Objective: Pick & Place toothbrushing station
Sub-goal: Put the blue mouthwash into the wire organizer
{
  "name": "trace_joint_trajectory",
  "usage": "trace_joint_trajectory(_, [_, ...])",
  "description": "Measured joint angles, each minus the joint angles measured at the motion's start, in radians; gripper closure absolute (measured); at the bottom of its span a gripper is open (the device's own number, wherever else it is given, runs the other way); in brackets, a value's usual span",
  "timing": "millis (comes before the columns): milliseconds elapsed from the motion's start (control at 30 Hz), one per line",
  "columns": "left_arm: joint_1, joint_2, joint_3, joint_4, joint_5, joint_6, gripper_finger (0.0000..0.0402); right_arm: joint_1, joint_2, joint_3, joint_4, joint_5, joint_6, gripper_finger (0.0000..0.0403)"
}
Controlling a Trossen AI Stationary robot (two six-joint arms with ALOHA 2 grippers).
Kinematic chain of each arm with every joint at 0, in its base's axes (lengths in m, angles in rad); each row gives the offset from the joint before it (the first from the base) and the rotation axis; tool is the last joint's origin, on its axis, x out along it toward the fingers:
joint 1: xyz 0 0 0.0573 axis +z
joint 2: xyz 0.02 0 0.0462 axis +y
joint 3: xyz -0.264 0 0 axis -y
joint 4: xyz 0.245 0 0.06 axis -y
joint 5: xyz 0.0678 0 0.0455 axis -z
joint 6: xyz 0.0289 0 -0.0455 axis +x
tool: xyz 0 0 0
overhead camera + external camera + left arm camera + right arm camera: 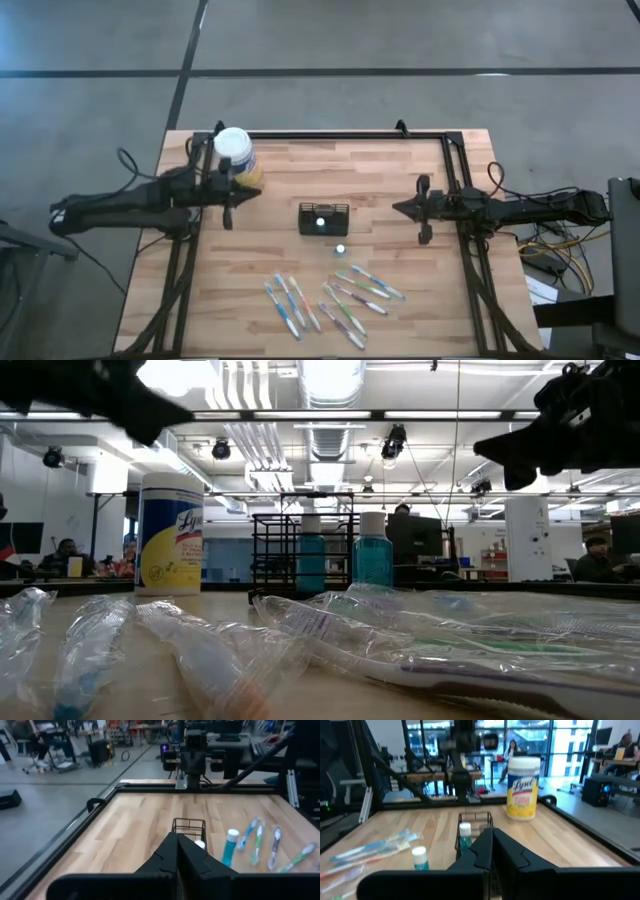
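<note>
Wrapped toothbrushes [330, 297] lie low in the frame. Above them, at centre, sits the black mesh holder [323, 217], long axis left-to-right, between both arms. The left gripper [232, 197] and right gripper [415, 209], each pinched closed and empty, flank it about equally.

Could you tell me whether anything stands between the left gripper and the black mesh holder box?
Nothing visible does. The left gripper, shut and empty, is left of the mesh holder box, with only bare table between. The yellow canister sits behind the gripper, off that line.
</note>
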Motion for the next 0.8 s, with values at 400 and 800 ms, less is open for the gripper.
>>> trace_joint_trajectory(400, [-0.001,-0.305,-0.311,0.117,0.132,0.023,0.0401,0.0,0.0,0.0,0.039,0.0,-0.004,0.0394])
trace_joint_trajectory(800, [-0.001,-0.42,-0.381,0.096,0.121,0.014,0.0401,0.0,-0.001,0.0,0.065,0.0,-0.008,0.0394])
